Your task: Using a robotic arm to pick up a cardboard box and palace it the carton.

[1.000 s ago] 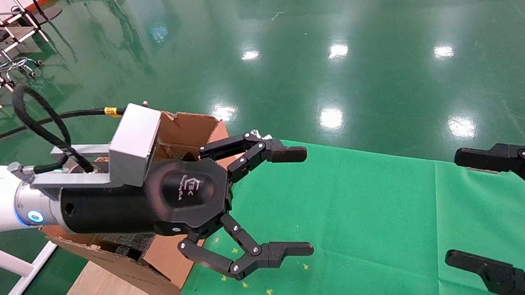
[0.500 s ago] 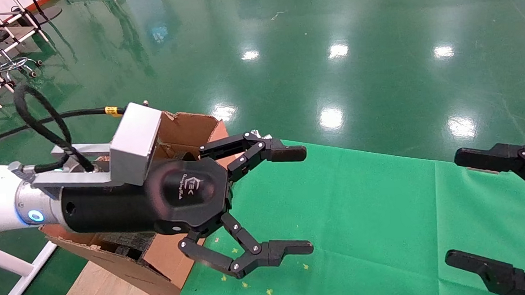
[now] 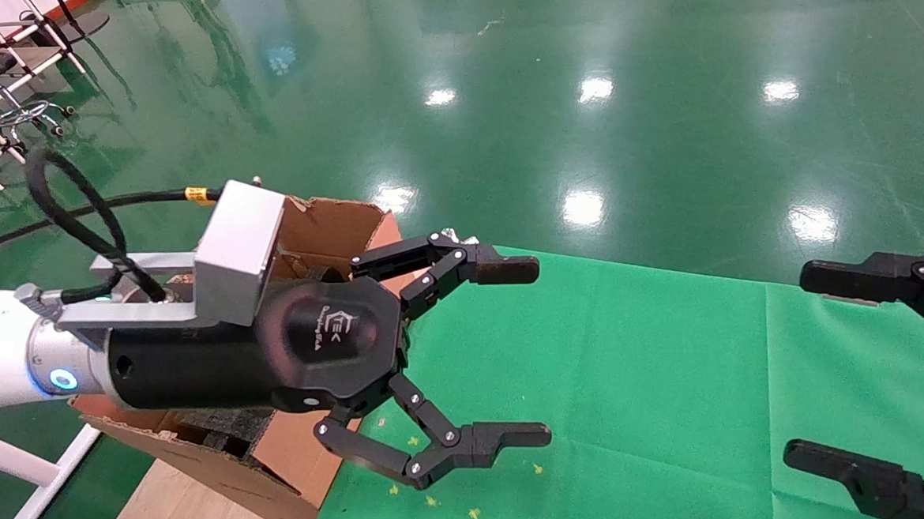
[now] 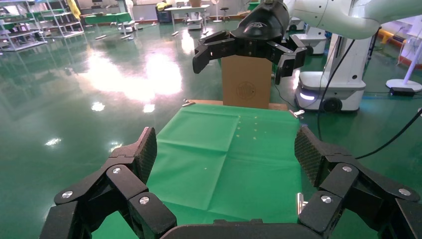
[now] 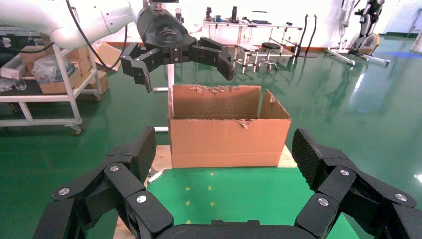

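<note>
The left tool (image 3: 467, 358) is held spread and empty beside the carton (image 5: 229, 127) at the surface's (image 3: 634, 377) left edge, perhaps after release.

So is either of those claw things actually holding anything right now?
No. The left gripper hangs open and empty beside the carton; the right gripper is open and empty over the green cloth.

"TEK" on left gripper (image 3: 514, 352) housing
</note>
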Controlling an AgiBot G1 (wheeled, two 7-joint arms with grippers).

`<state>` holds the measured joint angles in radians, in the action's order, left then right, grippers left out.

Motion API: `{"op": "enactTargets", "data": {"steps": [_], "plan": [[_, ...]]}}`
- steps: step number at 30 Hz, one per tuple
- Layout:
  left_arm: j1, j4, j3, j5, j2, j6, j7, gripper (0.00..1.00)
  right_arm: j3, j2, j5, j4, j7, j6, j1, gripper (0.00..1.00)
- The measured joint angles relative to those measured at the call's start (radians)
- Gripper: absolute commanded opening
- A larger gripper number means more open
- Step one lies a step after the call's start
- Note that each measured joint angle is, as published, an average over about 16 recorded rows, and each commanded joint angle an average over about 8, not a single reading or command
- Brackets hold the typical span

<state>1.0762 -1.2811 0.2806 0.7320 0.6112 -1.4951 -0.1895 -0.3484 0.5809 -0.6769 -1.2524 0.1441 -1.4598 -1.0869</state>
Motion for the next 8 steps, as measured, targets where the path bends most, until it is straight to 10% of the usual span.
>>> {"op": "enactTargets", "data": {"steps": [8], "plan": [[0.000, 0.000, 0.000, 0.000, 0.000, 0.000, 0.000, 1.00, 0.000, 0.000, 0.000, 0.000, 0.000, 0.000, 0.000, 1.00]]}}
